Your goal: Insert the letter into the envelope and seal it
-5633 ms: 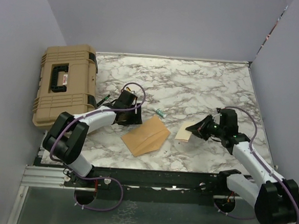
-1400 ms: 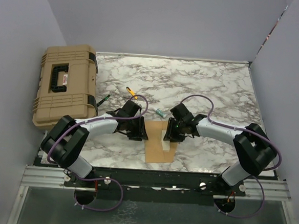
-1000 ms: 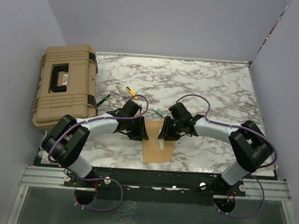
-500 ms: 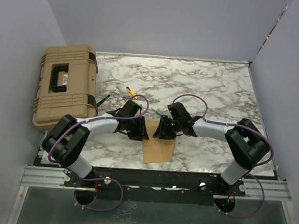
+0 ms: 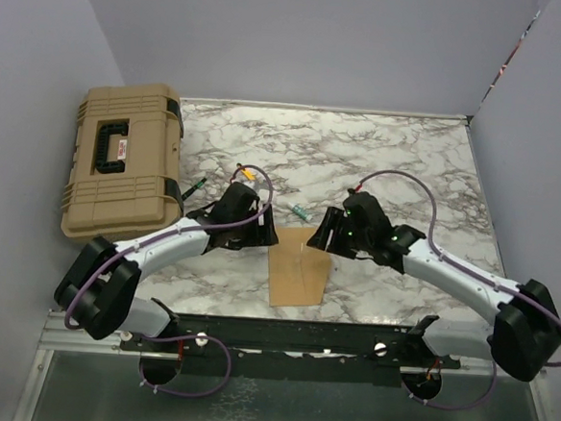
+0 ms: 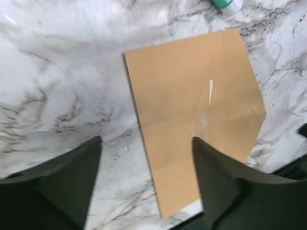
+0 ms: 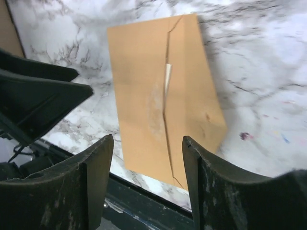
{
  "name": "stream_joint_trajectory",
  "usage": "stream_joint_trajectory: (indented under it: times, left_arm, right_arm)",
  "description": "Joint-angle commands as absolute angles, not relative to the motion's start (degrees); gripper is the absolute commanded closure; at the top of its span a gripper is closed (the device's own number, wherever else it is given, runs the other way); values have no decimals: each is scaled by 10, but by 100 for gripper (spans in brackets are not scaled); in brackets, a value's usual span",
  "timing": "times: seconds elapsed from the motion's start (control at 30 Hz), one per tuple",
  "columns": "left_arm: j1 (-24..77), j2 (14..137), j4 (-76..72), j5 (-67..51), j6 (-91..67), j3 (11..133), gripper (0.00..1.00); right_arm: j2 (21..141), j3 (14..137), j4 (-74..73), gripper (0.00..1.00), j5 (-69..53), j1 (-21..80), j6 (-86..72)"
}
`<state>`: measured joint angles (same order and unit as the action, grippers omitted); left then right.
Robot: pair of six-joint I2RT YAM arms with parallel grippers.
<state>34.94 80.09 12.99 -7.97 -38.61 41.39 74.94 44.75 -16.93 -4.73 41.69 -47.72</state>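
The envelope (image 5: 299,267) is lying flat on the surface (image 5: 380,169) with its flap still open, between and just beneath both tools, apparently so that either can press the flap shut. A pale sliver at the seam is suggesting that the letter (image 7: 167,76) is sitting inside. The left tool (image 6: 146,141) is standing wide open and gripping nothing. The right tool (image 7: 147,139) is likewise standing open and empty. Both are hovering over the envelope without visible contact.
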Motion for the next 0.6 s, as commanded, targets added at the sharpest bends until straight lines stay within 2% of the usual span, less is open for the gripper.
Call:
stream_joint_trajectory:
  times: [0.0, 0.03, 0.23, 0.57]
  left_arm:
    - [348, 738, 138, 40, -345, 425, 6]
    - [348, 726, 143, 56, -339, 431, 2]
    - [341, 698, 150, 80, -285, 477, 1]
    - [331, 672, 177, 110, -305, 519, 1]
  right_arm:
    - [675, 429, -296, 34, 92, 420, -516]
    - [663, 428, -306, 31, 103, 419, -520]
    - [691, 482, -310, 24, 117, 416, -437]
    - [943, 665, -241, 25, 117, 404, -222]
